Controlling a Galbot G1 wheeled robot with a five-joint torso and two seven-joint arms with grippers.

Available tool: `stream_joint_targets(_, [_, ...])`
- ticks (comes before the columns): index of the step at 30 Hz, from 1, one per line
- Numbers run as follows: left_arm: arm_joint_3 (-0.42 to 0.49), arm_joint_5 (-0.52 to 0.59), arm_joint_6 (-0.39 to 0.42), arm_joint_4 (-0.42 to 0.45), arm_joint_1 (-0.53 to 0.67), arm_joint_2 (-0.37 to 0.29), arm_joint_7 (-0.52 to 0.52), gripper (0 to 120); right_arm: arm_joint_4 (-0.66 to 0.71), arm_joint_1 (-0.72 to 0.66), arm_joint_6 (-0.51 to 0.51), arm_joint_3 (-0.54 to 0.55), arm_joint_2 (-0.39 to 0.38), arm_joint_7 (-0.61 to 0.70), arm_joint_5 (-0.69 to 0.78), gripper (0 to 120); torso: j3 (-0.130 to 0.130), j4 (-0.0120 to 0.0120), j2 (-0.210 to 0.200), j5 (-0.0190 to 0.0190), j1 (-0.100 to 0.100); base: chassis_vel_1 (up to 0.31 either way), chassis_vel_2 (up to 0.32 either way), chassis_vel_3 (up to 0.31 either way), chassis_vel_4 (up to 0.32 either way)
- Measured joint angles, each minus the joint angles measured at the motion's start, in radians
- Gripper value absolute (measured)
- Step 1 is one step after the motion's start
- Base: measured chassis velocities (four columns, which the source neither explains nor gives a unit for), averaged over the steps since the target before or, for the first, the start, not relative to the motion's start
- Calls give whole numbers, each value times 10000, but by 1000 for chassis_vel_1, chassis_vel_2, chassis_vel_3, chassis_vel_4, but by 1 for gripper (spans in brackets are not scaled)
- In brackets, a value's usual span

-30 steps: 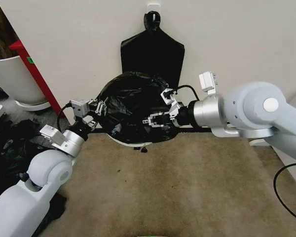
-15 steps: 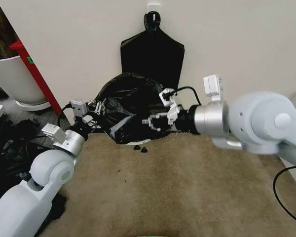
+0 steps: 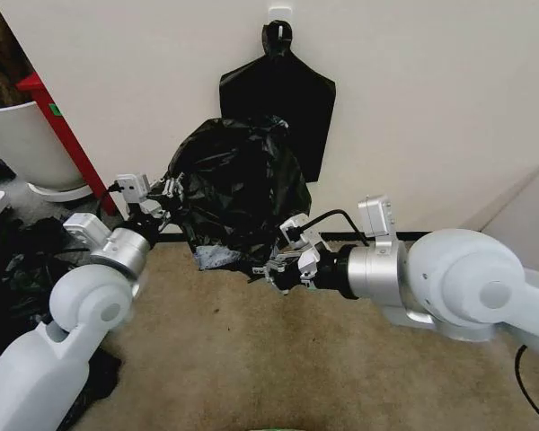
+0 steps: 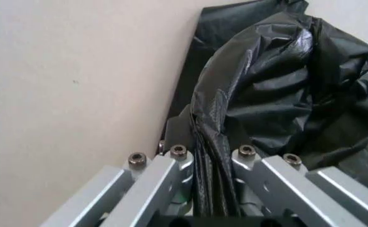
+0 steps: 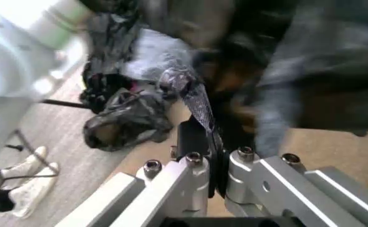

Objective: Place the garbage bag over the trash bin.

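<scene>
The glossy black garbage bag (image 3: 238, 184) bulges up against the wall and hangs down to the carpet. The trash bin is hidden beneath it. My left gripper (image 3: 166, 192) is shut on the bag's left side at mid height; the left wrist view shows a bunched fold of the bag (image 4: 278, 85) clamped in that gripper (image 4: 212, 156). My right gripper (image 3: 274, 268) is a little lower than my left, shut on the bag's lower right edge. In the right wrist view a stretched strip of film (image 5: 193, 97) runs into that gripper (image 5: 215, 158).
A flat black bag bundle (image 3: 278, 85) hangs on the wall behind. A big white tub (image 3: 22, 144) and a red post (image 3: 67, 135) stand at the left, above a heap of black bags (image 3: 18, 260). A grey cabinet (image 3: 530, 215) stands at the right. Brown carpet (image 3: 278, 359) lies in front.
My right gripper has dropped a little, dragging the bag's edge down. The bag now stands taller and covers the white rim. My left gripper has shifted slightly up and left.
</scene>
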State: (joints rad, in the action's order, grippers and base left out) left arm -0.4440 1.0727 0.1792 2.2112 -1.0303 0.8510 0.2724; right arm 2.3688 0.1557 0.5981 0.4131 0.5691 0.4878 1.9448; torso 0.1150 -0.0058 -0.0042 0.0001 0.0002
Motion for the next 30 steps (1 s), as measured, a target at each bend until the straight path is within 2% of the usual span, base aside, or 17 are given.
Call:
stream_joint_targets(7, [-146,937,255,-44,75,-113,-168,4,-42,494,-7,-108,-596,-504,-651,0,0,0,0,1,0,0,0,0,0])
stream_joint_targets(11, [-153,1960,441,-265,482,-79,273,4,61,767,-37,-220,-1111,-953,-1086,0,0,-3,0,0,0,0,0,0,0])
stream_joint_targets(21, [-173,3140,696,-133,578,-22,885,4,-36,1103,-460,-192,-985,-1376,-2148,0,0,-2,0,0,0,0,0,0,0])
stream_joint_targets(30, [-42,3056,690,-236,596,-7,1216,4,196,1235,-688,98,-575,-2023,-3177,0,1,0,0,-3,0,0,0,0,0])
